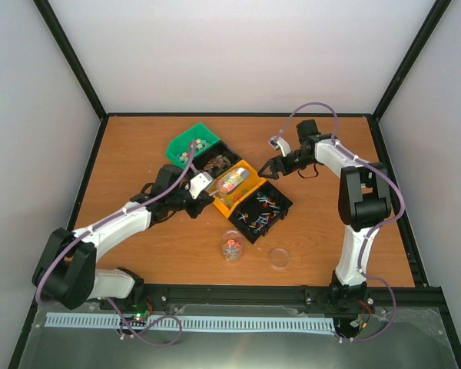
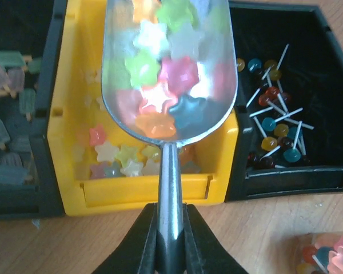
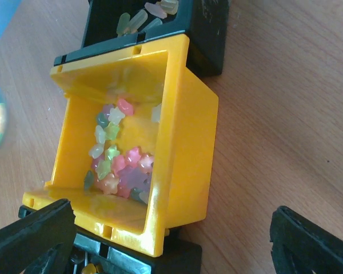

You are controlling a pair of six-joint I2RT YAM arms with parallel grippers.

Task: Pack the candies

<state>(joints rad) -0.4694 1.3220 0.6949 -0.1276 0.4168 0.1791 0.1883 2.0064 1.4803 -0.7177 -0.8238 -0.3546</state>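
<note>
My left gripper (image 2: 171,251) is shut on the handle of a silver metal scoop (image 2: 170,74). The scoop is full of pastel star candies (image 2: 160,74) and is held above the yellow bin (image 2: 68,142), which still holds more star candies (image 2: 111,157). In the top view the scoop (image 1: 232,181) is over the yellow bin (image 1: 244,196). My right gripper (image 1: 280,165) is open just beyond that bin's far right side. In the right wrist view its fingers (image 3: 34,234) spread wide around the near end of the yellow bin (image 3: 188,142). The clear jar (image 1: 231,246) holds a few candies.
A green bin (image 1: 190,144) and a black bin (image 1: 217,159) lie behind the yellow one. A black bin of lollipops (image 2: 274,125) is on its right, and a black bin of popsicle-shaped sweets (image 2: 11,91) on its left. The jar's lid (image 1: 279,257) lies on the table.
</note>
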